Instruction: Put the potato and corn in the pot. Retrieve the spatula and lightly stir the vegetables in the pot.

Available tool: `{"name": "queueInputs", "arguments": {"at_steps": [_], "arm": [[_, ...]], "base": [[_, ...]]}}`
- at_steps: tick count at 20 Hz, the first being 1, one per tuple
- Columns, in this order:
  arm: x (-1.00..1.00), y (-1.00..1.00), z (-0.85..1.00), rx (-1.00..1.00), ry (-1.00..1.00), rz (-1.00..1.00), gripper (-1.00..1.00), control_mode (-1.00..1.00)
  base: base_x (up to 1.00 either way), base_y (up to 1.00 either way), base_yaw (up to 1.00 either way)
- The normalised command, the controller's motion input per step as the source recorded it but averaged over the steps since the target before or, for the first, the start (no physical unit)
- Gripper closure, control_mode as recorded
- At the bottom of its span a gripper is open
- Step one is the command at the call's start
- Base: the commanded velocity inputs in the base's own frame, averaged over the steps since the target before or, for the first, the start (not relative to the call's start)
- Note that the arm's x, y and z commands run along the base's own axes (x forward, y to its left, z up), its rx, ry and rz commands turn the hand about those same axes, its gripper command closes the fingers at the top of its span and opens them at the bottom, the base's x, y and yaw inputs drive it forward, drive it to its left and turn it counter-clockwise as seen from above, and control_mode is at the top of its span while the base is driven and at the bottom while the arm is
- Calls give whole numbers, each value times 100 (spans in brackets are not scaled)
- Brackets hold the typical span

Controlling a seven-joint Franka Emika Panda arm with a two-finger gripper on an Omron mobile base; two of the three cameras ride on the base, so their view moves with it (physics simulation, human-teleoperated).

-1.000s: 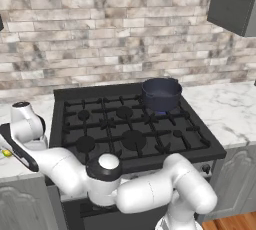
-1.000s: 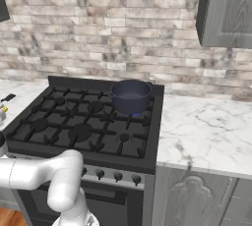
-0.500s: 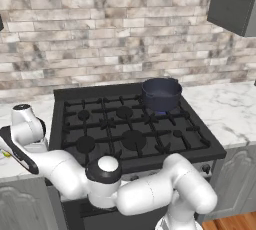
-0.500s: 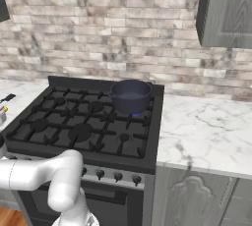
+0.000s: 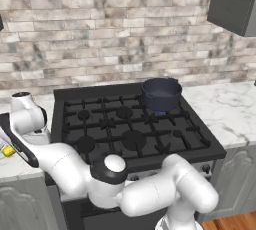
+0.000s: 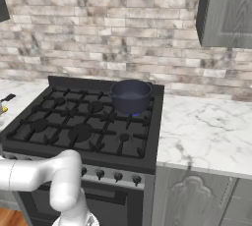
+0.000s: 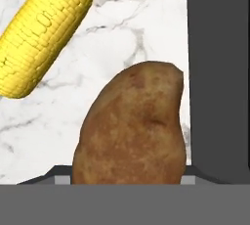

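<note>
**Potato between the end effector tips, gripped**

Potato: brown, mottled, held just above the white marble surface. In the hand view it sits very close to the camera, broad end toward the bottom and narrower end pointing up.

End effector: the two dark tips flank the potato's lower end, one on each side, right against its outline. They are clamped on it.

Corn: bright yellow cob, lying diagonally at the upper left of the hand view. It is near the potato but apart from it, with bare marble between them. In the left base view I see a sliver of yellow at the far left edge, beside the arm's dark wrist.

A dark flat panel runs down the right side of the hand view, just beside the potato. I cannot say what it is.

Pot: dark blue-grey, upright on the rear right burner of the black stove, with a blue glow under it. In the right base view the pot stands in the same spot. It is well apart from the vegetables, which are to the left of the stove.

The arm reaches low and left, across the front of the stove.
</note>
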Motion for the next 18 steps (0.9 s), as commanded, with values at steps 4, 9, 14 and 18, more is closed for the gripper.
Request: {"name": "queueInputs", "arguments": {"at_steps": [4, 9, 14, 18], "arm": [[-29, -79, 98, 1, -3, 0, 100, -100], [-44, -100, 78, 4, -2, 0, 100, -100], [-41, -100, 70, 5, -5, 0, 100, -100], [0, -100, 49, 0, 0, 1, 100, -100]], "base": [[0, 0, 0], [0, 0, 0], [0, 0, 0], [0, 0, 0]]}}
